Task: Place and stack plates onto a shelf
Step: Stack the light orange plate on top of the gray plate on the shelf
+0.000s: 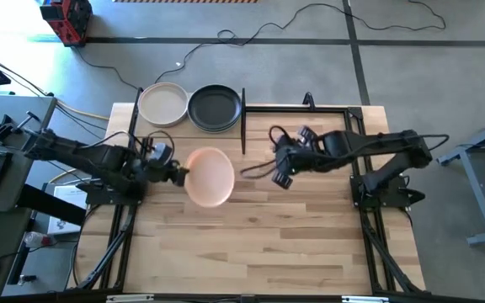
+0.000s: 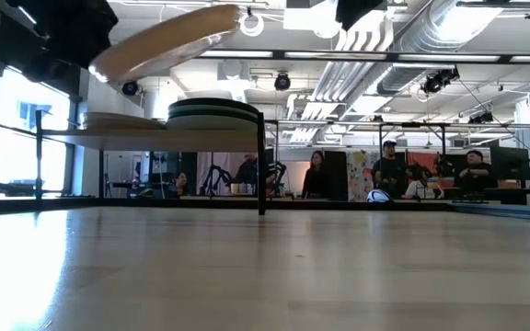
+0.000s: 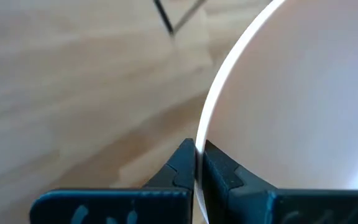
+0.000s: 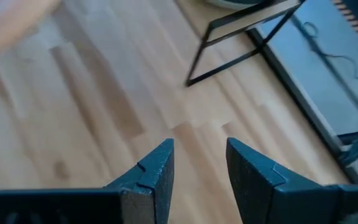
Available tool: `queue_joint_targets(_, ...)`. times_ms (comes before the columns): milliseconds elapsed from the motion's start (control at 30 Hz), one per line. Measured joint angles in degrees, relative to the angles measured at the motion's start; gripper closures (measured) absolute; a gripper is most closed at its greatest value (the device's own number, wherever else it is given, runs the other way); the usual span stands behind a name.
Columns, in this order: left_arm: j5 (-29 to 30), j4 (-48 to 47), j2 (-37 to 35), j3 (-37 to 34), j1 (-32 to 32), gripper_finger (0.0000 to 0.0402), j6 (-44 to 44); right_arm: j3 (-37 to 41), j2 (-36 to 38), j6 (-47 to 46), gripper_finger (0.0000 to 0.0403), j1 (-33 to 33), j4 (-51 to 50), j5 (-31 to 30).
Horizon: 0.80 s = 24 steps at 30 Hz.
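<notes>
We've got the peach plate [image 1: 209, 175] up off the counter [image 1: 259, 244]

Left gripper [image 1: 178, 173] clamped on its rim, right gripper [image 1: 281, 171] apart, empty; we'd level it before the shelf [image 1: 244, 118] stacks.

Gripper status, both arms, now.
Left gripper: shut on the peach-pink plate rim, plate lifted.
Right gripper: open, empty, above the table.

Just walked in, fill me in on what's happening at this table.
The left gripper is shut on the rim of a peach plate, holding it in the air above the table, near the shelf. Two stacks already sit on the shelf: a beige plate tops one, a black plate the other. The right gripper hovers open and empty beside the peach plate.
</notes>
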<state>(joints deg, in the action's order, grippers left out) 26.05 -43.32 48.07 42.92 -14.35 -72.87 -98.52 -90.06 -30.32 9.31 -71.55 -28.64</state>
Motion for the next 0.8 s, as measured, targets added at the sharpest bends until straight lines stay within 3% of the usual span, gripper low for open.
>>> queue_joint_targets(200,1.6,2.7,-0.4,1.9,7.1,0.0401,3.5,0.0,0.0,10.8,0.0277,-6.5,0.0,0.5)
queue_joint_targets(400,2.1,3.0,0.2,7.1,14.8,0.0401,10.1,0.0,0.0,20.6,0.0277,-13.2,0.1,4.6)
queue_joint_targets(800,8.1,2.9,1.3,16.6,29.3,0.0401,18.8,0.0,0.0,36.4,0.0277,-23.0,0.6,7.3)
